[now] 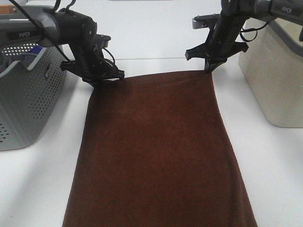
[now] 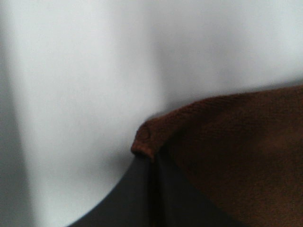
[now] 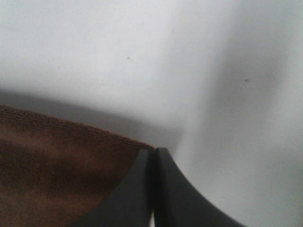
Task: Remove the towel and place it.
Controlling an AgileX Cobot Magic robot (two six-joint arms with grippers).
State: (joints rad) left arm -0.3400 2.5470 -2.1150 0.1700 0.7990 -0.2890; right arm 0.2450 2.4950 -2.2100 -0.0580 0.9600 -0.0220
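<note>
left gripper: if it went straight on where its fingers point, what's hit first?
Likely the white table right past the corner of the towel that the left gripper pinches; the gap is unclear.

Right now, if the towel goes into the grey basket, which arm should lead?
Likely left. The left gripper, shut on a corner of the towel, sits beside the grey basket; the right gripper pinches the opposite corner, farther off.

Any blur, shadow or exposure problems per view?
Exterior high: evenly lit, sharp; towel reads dark. Left wrist: soft throughout, left gripper a dark blur at the towel corner. Right wrist: right gripper out of focus, towel weave sharper, grey shadow along its edge.
</note>
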